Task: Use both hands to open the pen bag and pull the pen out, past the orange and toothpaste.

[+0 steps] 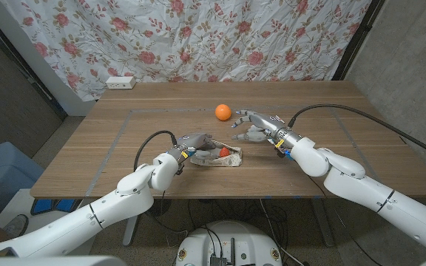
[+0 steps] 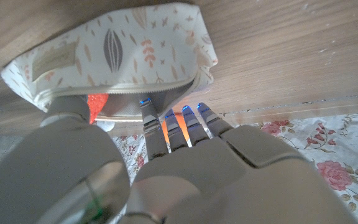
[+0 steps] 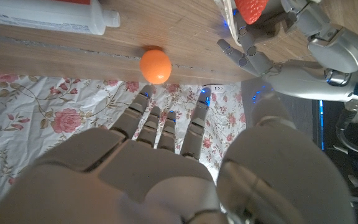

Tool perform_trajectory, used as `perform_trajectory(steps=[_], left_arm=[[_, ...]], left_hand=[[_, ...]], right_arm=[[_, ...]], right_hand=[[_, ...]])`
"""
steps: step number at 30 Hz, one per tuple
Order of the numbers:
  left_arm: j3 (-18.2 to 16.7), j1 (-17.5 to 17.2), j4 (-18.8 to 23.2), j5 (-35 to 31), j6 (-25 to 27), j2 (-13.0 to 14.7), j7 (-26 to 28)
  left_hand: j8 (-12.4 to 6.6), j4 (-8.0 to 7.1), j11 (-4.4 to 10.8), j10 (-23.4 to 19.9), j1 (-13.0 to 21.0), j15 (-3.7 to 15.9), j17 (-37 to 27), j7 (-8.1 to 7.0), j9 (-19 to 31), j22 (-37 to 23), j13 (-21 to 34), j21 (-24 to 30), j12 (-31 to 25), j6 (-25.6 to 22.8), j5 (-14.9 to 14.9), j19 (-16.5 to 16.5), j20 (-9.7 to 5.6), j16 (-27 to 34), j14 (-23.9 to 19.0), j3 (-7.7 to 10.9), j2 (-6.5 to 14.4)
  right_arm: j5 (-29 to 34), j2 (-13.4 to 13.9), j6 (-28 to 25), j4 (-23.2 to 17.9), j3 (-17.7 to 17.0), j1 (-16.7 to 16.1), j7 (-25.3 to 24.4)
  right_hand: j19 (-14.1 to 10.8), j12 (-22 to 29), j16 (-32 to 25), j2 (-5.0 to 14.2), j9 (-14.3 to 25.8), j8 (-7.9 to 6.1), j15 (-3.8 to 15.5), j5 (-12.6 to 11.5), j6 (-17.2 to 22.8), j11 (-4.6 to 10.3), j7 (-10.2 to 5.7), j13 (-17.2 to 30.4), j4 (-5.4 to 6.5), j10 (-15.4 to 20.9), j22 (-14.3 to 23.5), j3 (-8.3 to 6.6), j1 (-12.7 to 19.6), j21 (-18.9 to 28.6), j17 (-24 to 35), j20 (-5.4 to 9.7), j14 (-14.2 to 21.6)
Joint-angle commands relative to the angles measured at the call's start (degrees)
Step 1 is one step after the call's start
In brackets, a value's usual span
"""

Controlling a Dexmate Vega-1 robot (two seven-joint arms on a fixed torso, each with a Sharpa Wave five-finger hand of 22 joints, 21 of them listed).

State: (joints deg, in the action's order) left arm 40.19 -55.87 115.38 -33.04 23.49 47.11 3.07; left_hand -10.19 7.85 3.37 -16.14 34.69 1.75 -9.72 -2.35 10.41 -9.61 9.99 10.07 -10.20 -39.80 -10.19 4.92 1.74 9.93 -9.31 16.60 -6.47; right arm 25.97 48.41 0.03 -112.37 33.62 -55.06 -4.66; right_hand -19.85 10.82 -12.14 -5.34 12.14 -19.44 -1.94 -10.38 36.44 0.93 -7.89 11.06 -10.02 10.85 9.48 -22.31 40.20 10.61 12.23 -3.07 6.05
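Pen bag (image 1: 217, 157) lies on the bench (image 1: 87, 159) near its front edge, its mouth already gaping with something red inside, and the left hand (image 1: 191, 145) grips its left end. Right hand (image 1: 259, 126) hovers released, fingers spread, between orange (image 1: 222, 111) and bag, beside the toothpaste (image 3: 48, 15). Opening looks done; drawing out the pen remains.

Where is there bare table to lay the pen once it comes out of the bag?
Bare wood lies along the near edge in front of the patterned fabric pen bag, and far left toward the white power strip. It is crowded around the round orange, the toothpaste tube under the right hand, and the left hand.
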Motion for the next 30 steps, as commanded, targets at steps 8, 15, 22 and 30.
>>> perform_trajectory(steps=[8, 15, 22, 30], left_arm=[[0.2, 0.6, -1.7, 1.3, -2.2, 0.1, 1.2], [0.1, 0.5, -1.9, 1.5, -2.7, 0.3, 1.4], [0.1, 0.6, -2.0, 1.7, -2.9, 0.2, 1.3], [0.1, 0.4, -1.8, 1.3, -2.8, 0.5, 1.4]], left_hand=[[-0.40, 0.15, -0.15, 0.0, -0.1, 0.15, -0.1, -0.11, 0.0, -0.2, 0.3, 0.1, -0.3, -0.1, -0.3, -0.3, -0.03, 0.0, 0.1, 0.23, 0.6], [-0.44, 0.18, -0.18, 0.1, -0.1, 0.17, -0.1, -0.16, 0.0, -0.2, 0.3, 0.2, -0.4, -0.1, -0.3, -0.3, -0.02, 0.1, 0.2, 0.25, 0.7], [-0.42, 0.20, -0.20, 0.2, -0.2, 0.16, -0.1, -0.16, 0.0, -0.2, 0.3, 0.2, -0.4, 0.0, -0.3, -0.3, 0.01, 0.1, 0.2, 0.26, 0.8], [-0.38, 0.22, -0.22, 0.2, -0.2, 0.12, -0.1, -0.18, 0.0, -0.2, 0.3, 0.3, -0.4, 0.1, -0.3, -0.3, -0.01, 0.2, 0.3, 0.26, 0.8]], right_arm=[[7.9, -0.8, -2.7, -1.1, 3.8, 3.3, 4.6], [10.1, -1.3, -2.0, -0.2, 5.2, 4.4, 5.5], [12.0, -2.0, -2.2, 0.6, 6.2, 5.3, 6.5], [13.9, -2.7, -1.4, 2.0, 7.3, 6.4, 6.8]], right_hand=[[-0.7, 0.1, -0.4, -0.35, 0.2, -0.66, 0.19, 0.1, 1.1, 0.33, -0.67, 0.2, 0.40, -0.3, 0.1, -0.01, 0.5, 0.2, 0.3, 0.01, 0.6], [-1.0, 0.2, -0.6, -0.19, 0.4, -1.13, 0.54, 0.1, 1.9, 0.54, -1.20, 0.2, 0.41, -0.4, 0.1, -0.11, 0.9, 0.3, 0.4, 0.14, 0.9], [-1.3, 0.2, -0.8, -0.14, 0.5, -1.28, 0.61, 0.1, 1.9, 0.59, -1.46, 0.2, 0.42, -0.3, 0.1, -0.15, 1.2, 0.3, 0.5, 0.34, 1.1], [-1.5, 0.3, -0.9, -0.06, 0.7, -2.20, 0.92, 0.0, 3.6, 0.87, -2.58, 0.2, 0.43, -0.3, 0.1, -0.19, 1.7, 0.3, 0.6, 0.43, 1.2]])
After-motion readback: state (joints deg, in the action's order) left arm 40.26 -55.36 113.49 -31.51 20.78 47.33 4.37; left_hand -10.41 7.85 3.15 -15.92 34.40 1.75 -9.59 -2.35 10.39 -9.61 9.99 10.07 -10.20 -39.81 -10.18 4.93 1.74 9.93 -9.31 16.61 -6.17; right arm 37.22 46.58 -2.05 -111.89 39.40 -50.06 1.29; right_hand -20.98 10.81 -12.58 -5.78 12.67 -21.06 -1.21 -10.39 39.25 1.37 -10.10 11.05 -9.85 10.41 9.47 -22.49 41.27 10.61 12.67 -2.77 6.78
